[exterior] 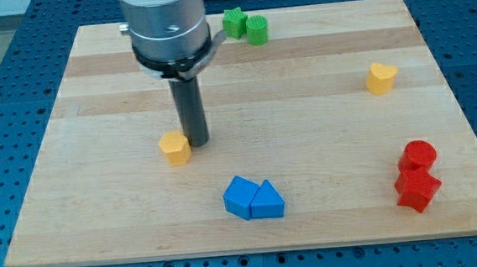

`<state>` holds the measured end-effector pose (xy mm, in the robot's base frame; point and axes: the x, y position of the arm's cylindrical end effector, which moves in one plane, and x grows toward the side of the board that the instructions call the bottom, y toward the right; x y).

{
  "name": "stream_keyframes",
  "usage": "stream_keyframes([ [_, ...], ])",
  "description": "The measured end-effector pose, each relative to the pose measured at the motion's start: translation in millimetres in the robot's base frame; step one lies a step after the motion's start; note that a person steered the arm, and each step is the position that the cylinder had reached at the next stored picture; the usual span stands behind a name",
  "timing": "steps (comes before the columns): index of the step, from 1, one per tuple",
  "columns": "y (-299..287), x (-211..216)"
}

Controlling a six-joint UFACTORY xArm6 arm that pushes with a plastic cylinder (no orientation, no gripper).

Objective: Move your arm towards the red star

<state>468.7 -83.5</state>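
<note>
Rod end, my tip (197,142): planted on the wooden board (304,104), left of centre; bare rod, no jaws, holding nothing.

Yellow block (175,147), roughly hexagonal: touching or just beside the tip, at its 9 o'clock; contact not certain.

Blue cube (239,196) and blue triangular block (267,202): pressed side by side, near the tip at its 5 o'clock, cube on the view's left.

Green star (233,22) and green cylinder (256,30): touching, at the tip's 1 o'clock, close to the board's top edge, star on the view's left.

Yellow heart-like block (380,78): at the tip's 2 o'clock, well apart, alone on the view's right.

Red star (416,189): at the tip's 4 o'clock, well apart, near the board's bottom right corner.

Red cylinder (418,154): directly at the star's 12 o'clock, touching or just beside it.

Blue perforated table (0,100): surrounding the board on all sides.
</note>
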Motion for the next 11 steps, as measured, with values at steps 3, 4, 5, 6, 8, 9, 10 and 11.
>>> stream_keyframes([
  [3,-48,43],
  [4,-70,55],
  [5,-93,60],
  [6,-94,53],
  [8,4,0],
  [9,74,-9],
  [10,143,-9],
  [11,213,-9],
])
